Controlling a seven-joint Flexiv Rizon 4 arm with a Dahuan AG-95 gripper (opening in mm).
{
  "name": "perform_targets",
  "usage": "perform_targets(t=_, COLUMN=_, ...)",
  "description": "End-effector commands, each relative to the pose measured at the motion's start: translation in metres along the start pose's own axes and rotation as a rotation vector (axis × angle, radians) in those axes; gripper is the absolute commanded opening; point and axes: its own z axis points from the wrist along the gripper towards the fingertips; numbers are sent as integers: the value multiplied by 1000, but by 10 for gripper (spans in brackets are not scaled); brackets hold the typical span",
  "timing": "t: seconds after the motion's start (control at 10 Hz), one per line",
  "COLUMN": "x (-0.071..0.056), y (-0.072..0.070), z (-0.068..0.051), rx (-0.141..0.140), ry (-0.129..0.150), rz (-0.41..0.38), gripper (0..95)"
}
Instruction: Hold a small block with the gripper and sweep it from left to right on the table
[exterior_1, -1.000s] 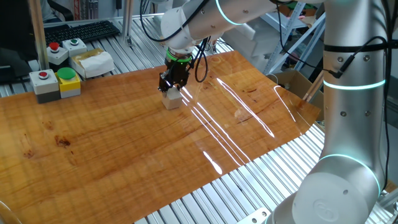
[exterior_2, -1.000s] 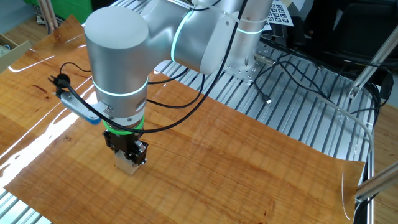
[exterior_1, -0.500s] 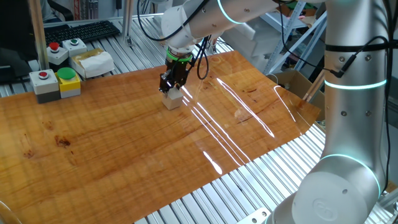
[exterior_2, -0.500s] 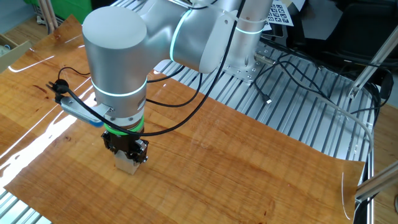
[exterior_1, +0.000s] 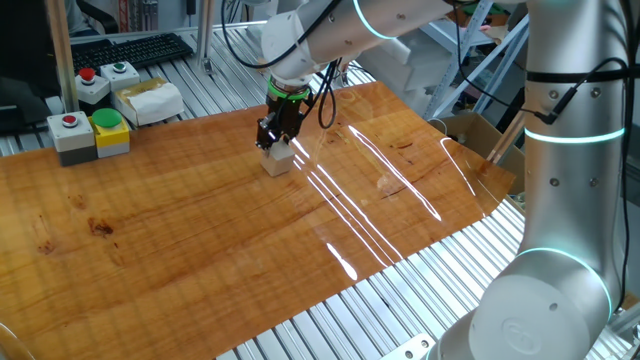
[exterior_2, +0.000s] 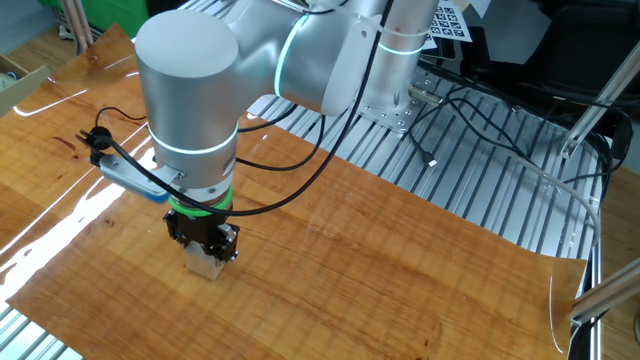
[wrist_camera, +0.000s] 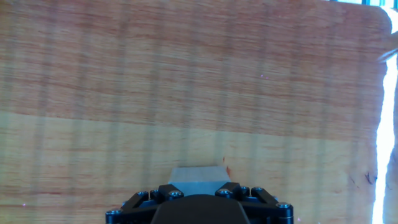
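One fixed view: the claw (exterior_1: 276, 145) stood upright, closed on the small block (exterior_1: 278, 161) — a pale, plain wooden cube resting on the glossy, knotted wood-grain desk (exterior_1: 200, 230), toward its far edge.

The other fixed view: the block (exterior_2: 205, 264) sat under the green-ringed claw (exterior_2: 204, 250); a grip this shallow could let the cube tip or slip out if pressed hard during the sweep.

Hand view: only the cube's top edge (wrist_camera: 197, 173) showed beyond the black claw (wrist_camera: 198, 186) — friction on the smooth desk (wrist_camera: 186, 81) looked low.
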Motion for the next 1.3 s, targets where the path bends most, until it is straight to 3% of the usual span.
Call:
perform_targets(t=0.1, x=0, y=0, z=1, rx=-4, ry=4, rz=2, gripper=0)
perform_targets(t=0.5, x=-2, y=4, z=4, rx=-9, ry=7, rz=11, gripper=0)
perform_targets(t=1.3, x=-17, y=44, z=3, rx=-7, ry=18, rz=93, gripper=0)
